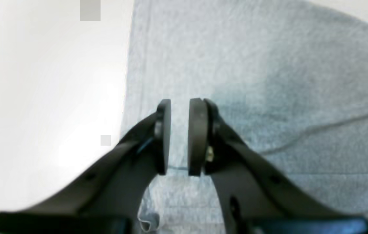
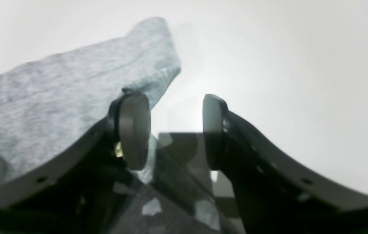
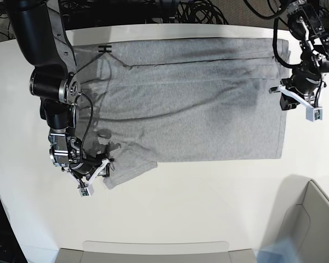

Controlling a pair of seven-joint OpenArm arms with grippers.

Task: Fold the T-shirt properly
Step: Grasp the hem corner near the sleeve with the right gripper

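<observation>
Left gripper (image 1: 179, 136): pads stand a narrow gap apart, nothing between them, hovering over the hem edge of the T-shirt (image 3: 192, 104) near the table's far corner. Right gripper (image 2: 170, 130): jaws spread wide and empty, one pad over the sleeve (image 3: 126, 167), the other over bare table (image 3: 170, 213). The shirt lies plain side up across the white table, body mostly flat, one long side already turned in; the near sleeve juts out crumpled beside the right gripper. Judged step: taking hold of sleeve and hem for the next fold. To do it well, the right gripper should straddle the sleeve edge fully before closing, catching all layers; the left should open wider, then pinch the hem. Lift both ends evenly to avoid dragging creases across the body.
</observation>
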